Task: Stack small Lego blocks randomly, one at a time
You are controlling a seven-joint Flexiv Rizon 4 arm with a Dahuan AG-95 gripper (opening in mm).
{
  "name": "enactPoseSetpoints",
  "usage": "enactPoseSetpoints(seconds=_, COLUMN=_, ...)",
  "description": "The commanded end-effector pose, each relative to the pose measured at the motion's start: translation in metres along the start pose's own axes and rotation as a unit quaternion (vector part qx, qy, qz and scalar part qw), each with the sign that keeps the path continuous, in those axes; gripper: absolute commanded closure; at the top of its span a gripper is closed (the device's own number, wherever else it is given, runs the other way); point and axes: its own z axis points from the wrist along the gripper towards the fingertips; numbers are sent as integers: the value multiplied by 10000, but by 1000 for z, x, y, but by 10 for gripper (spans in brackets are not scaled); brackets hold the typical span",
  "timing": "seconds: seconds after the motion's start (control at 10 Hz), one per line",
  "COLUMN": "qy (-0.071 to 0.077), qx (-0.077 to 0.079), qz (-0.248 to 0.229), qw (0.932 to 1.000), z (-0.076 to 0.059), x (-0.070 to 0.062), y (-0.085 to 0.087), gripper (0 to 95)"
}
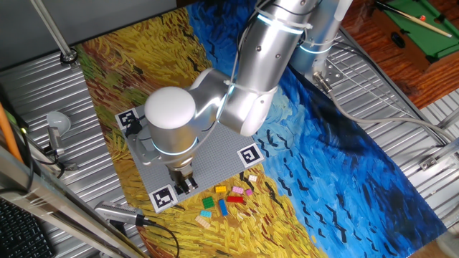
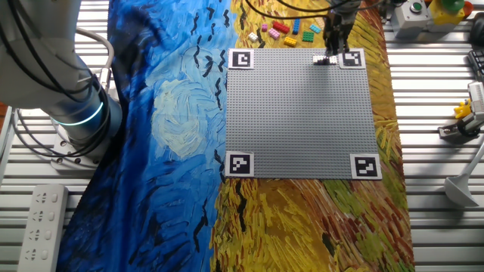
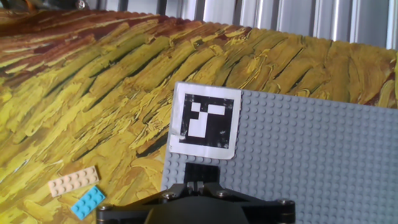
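Observation:
My gripper (image 1: 185, 183) hangs low over the near corner of the grey baseplate (image 1: 215, 154), beside a marker tag (image 1: 163, 197). In the hand view its fingertips (image 3: 194, 185) are pressed together with nothing coloured between them. The flat black block (image 3: 202, 169) lies on the baseplate just past the tips, against the tag (image 3: 205, 121); I cannot tell whether the tips touch it. It also shows in the other fixed view (image 2: 324, 60) under the gripper (image 2: 330, 54). The loose small blocks lie on the cloth: yellow (image 1: 220, 189), red (image 1: 234, 198), green (image 1: 209, 203), blue (image 1: 223, 208), pink (image 1: 237, 190), tan (image 1: 203, 222).
The tan block (image 3: 73, 181) and a cyan block (image 3: 87, 202) show at the hand view's lower left. Tags mark the baseplate's other corners (image 2: 240, 163). A painted cloth (image 1: 344, 165) covers the metal table. A microphone (image 1: 57, 123) and cables lie at the left.

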Motion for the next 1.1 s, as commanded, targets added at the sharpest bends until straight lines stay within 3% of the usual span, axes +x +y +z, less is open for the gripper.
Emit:
enactPoseSetpoints(seconds=0.1, qy=-3, qx=0, qz=-21, qw=10000, z=5, x=2, y=0, gripper=950)
enactPoseSetpoints(seconds=0.4, qy=-24, qx=10, qz=-44, qw=10000, z=12, x=4, y=1, gripper=950)
enactPoseSetpoints(seconds=1.1, qy=-33, qx=-4, qz=-82, qw=10000, z=17, x=13, y=1, gripper=950)
